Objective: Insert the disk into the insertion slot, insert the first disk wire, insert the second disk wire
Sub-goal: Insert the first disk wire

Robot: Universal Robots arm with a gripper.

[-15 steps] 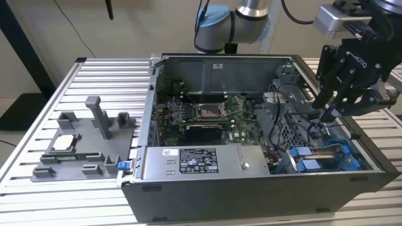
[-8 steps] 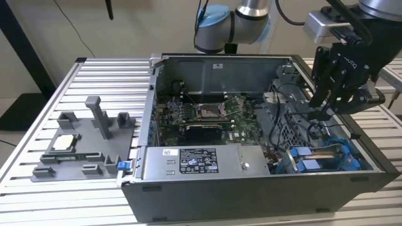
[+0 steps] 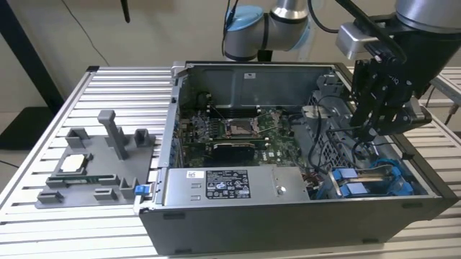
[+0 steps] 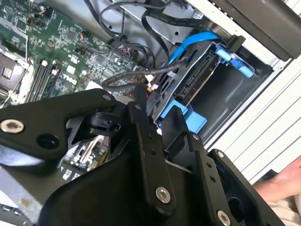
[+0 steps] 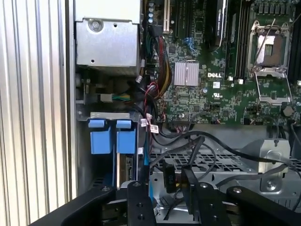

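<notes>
The gripper (image 5: 164, 181) is open, not clamped on the black wire plug (image 5: 170, 175), and hangs just above the disk (image 4: 197, 80), which sits in the insertion slot (image 4: 225, 94) (blue tabs outward). The plug should be squared to the disk's socket, then pressed in straight. The socket itself is in sight in the second wrist view.

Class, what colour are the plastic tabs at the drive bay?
Bright blue; the tabs show best in the first wrist view.

Lab: slatted aluminium bench (image 3: 108, 86), opened computer (image 3: 288, 216).
</notes>
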